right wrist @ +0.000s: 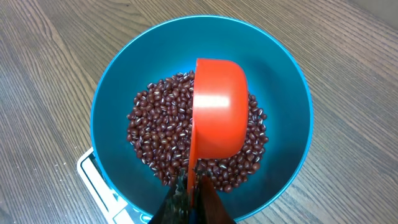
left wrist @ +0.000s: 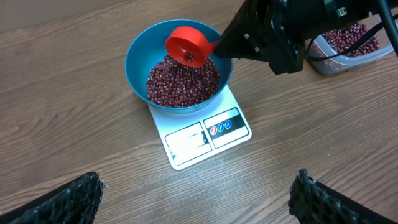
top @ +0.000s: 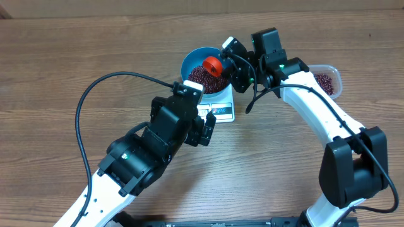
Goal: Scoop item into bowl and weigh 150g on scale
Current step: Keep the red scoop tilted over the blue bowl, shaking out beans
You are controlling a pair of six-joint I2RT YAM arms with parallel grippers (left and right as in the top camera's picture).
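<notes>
Hundreds of small maroon beans (right wrist: 155, 130) heaped in the bottom of a bright blue bowl (right wrist: 109, 87), itself set on a white kitchen scale (left wrist: 205, 134), display and blue-marked buttons along the edge facing away from the bowl, reading too small to make out. Just above the heap, a red scoop (right wrist: 217, 112), tipped on its side. Clamped tight on the scoop's handle, the right gripper (right wrist: 189, 190), reaching in over the bowl's rim. Beyond that arm, more beans in a clear plastic tub (top: 328, 81) on the wooden table (top: 63, 63). On the scale's display side, the left gripper (left wrist: 196, 190), jaws spread wide, holding nothing, poised above the table, apart from the scale.
</notes>
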